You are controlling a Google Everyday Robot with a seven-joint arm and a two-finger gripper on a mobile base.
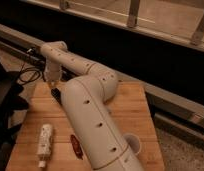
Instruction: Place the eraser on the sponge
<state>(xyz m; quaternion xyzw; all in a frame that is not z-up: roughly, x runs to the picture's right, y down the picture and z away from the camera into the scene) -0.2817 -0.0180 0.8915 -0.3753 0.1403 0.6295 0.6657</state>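
Observation:
A white bottle with a label lies on the wooden table [127,107] near its front left. A reddish-brown flat object [75,145] sits just right of it, partly behind my arm; I cannot tell whether it is the sponge. My gripper [56,93] hangs low over the far left part of the table, well behind the white bottle and apart from it. The white arm [90,115] crosses the middle of the view and hides part of the table.
A white cup [131,145] stands near the table's front right, close to my arm. Black cables [26,75] lie beyond the far left corner. A dark shape [5,107] stands left of the table. A ledge and dark wall run behind it.

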